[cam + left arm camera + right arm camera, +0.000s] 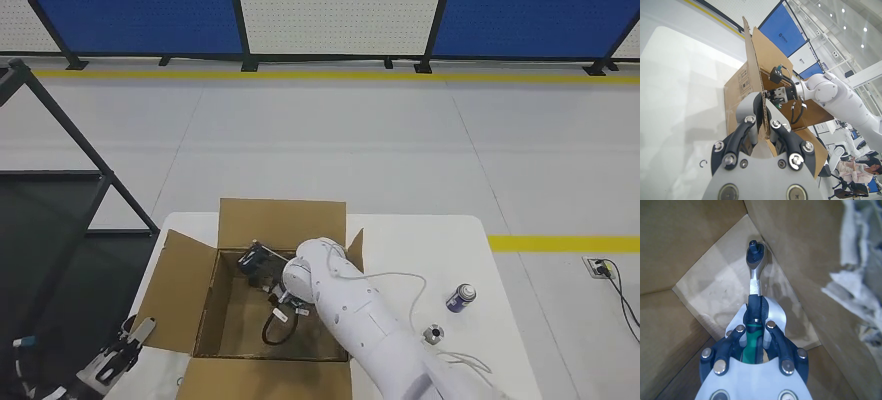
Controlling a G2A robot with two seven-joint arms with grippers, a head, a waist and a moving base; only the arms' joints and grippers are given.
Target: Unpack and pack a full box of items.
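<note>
While left gripper (763, 101) pinches flap (751, 62), right gripper (758, 301) grips ratchet (755, 256), white table (420, 250), blue panels (140, 25).

Right arm (340, 300) crosses the box (282, 215) opening. Wrench (755, 256) head hangs near a floor corner, walls close on two sides; open floor beside it.

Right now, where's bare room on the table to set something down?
Bare table lies between the box and the can, and beyond the can toward the far corner. Crowded: inside the box, where the right gripper holds the ratchet.
</note>
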